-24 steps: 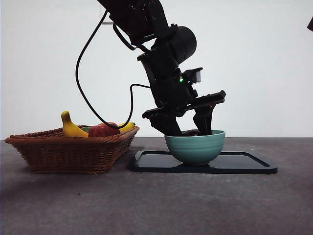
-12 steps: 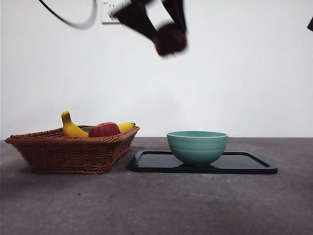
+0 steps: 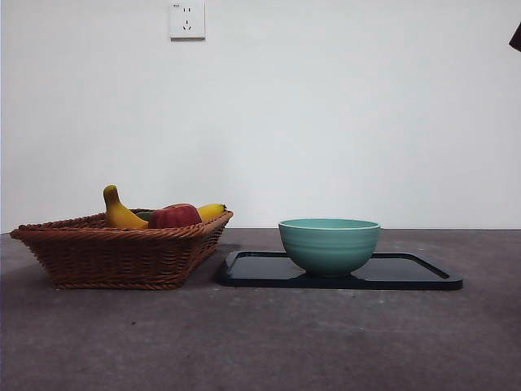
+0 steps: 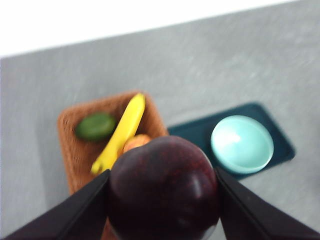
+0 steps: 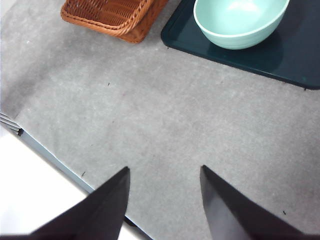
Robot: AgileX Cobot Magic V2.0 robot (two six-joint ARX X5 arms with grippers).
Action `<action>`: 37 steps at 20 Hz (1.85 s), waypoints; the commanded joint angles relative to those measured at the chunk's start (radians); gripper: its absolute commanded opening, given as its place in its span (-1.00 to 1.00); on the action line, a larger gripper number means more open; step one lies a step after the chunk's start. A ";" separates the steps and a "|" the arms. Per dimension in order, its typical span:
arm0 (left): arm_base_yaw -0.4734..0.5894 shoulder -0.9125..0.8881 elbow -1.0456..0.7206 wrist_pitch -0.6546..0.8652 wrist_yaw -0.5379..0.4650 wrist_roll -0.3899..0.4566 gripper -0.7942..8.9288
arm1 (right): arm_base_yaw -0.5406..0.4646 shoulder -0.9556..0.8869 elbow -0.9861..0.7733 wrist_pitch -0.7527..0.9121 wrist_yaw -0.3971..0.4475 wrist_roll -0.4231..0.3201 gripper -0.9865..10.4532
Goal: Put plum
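Left claw [image 4: 162, 200] clamped on plum [image 4: 163, 189] high above basket [image 4: 70, 150], green bowl [image 4: 242, 144] on tray [image 4: 280, 140], right claw [image 5: 162, 172] open, empty

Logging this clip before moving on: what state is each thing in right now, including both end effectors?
plum: held in the air above the table, clamped between the left jaws.
left end effector: shut on the plum, high over the basket and bowl.
right end effector: open, empty, over bare table.
bowl: upright on the tray, empty.
tray: flat on the table, bearing the bowl.
basket: on the table, holding banana, apple and a green fruit.
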 commanded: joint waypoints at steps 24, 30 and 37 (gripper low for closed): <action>0.131 0.324 -0.664 0.791 0.107 0.088 -0.33 | 0.005 0.003 0.005 0.001 0.000 0.011 -0.44; 0.131 0.384 -0.664 0.806 0.107 0.090 -0.33 | 0.005 0.003 0.005 0.002 0.000 0.012 -0.44; 0.131 0.394 -0.663 0.772 0.107 0.083 0.00 | 0.005 0.003 0.005 0.001 0.000 0.019 -0.44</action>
